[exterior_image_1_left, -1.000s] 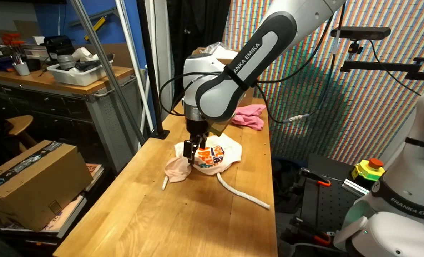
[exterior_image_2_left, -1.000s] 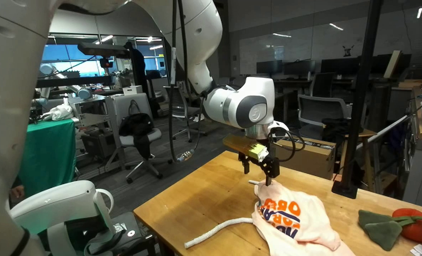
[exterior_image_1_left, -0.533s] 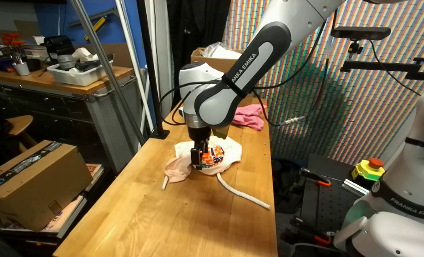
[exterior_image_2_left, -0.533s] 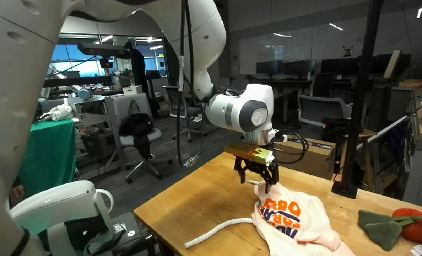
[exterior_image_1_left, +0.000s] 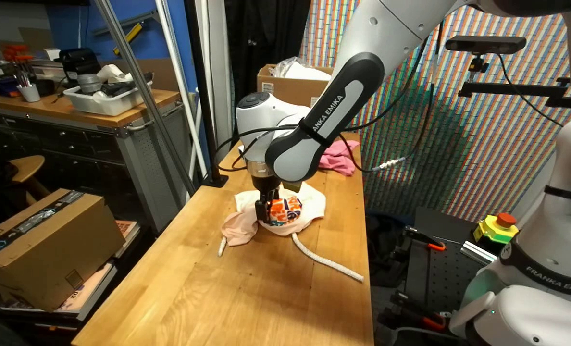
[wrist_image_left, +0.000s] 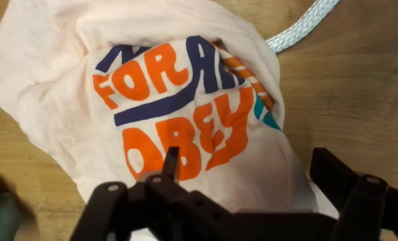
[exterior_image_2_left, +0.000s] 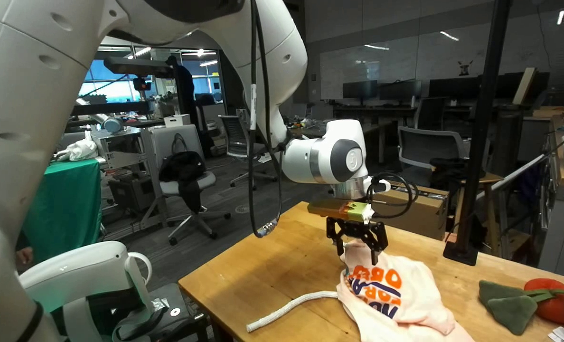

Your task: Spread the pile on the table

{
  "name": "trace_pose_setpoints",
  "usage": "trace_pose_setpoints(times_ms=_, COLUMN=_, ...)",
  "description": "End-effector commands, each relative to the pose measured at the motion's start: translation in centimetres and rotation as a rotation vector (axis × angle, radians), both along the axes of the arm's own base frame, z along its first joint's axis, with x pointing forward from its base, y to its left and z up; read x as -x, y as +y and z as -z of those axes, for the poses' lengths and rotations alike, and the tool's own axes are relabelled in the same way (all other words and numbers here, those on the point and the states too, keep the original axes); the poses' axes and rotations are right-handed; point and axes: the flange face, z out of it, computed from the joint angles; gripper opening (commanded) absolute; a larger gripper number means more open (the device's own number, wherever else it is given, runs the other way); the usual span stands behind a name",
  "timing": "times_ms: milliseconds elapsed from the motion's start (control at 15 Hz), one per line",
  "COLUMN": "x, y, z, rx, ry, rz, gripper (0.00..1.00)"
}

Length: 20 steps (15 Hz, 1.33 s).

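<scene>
The pile lies on the pale wooden table [exterior_image_1_left: 208, 288]. Its cream cloth [exterior_image_2_left: 419, 289], printed in orange and dark blue, is bunched up, and a white cord [exterior_image_2_left: 291, 308] runs out from beneath it. Behind it in an exterior view is a pink cloth [exterior_image_1_left: 336, 158]; elsewhere a red piece [exterior_image_2_left: 552, 308] with green leaves [exterior_image_2_left: 510, 311] rests beside the cream cloth. My gripper [exterior_image_2_left: 357, 257] points down over the cloth's end, jaws wide apart, nothing held. In the wrist view the gripper [wrist_image_left: 246, 150] has one finger over the print, the other past the cloth's edge. Whether a fingertip touches cloth, I cannot tell.
A black post [exterior_image_2_left: 484, 118] rises from the table's long edge. An open cardboard box [exterior_image_1_left: 290, 89] stands at the far end, and a taped box [exterior_image_1_left: 59, 240] sits beside the table. A black cable [exterior_image_1_left: 420, 127] hangs in loops from the arm.
The gripper has come lower and turned, and in an exterior view it has shifted rightward over the cloth's end. Its jaws have stayed apart. Cloths and cord lie as before.
</scene>
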Motion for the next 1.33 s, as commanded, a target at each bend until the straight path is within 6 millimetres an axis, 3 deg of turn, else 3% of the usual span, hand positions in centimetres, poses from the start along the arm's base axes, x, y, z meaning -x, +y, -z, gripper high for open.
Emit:
trace_pose_setpoints(times_ms=0, x=-0.9, y=0.6, z=0.9, rx=0.016, ry=-0.04, rz=0.031, gripper=1.0)
trace_pose_setpoints(times_ms=267, x=-1.0, y=0.5, z=1.9, rx=0.002, ry=-0.051, rz=0.065, gripper=1.0)
trace_pose_setpoints(times_ms=333, x=-1.1, y=0.3, z=2.1, rx=0.003, ry=-0.058, rz=0.073, gripper=0.77)
trace_pose_setpoints(times_ms=467, x=-1.1, y=0.0, z=2.1, rx=-0.001, ry=-0.065, rz=0.086, gripper=0.66)
trace_pose_setpoints(times_ms=933, x=-1.6, y=-0.9, z=1.1, rx=-0.011, ry=-0.107, rz=0.119, gripper=0.11)
trace_pose_setpoints(times_ms=1067, x=-1.7, y=-1.1, z=0.7, rx=-0.018, ry=-0.121, rz=0.131, gripper=0.0)
trace_pose_setpoints(times_ms=1267, x=-1.8, y=-1.5, z=-0.4, rx=-0.022, ry=-0.14, rz=0.163, gripper=0.0)
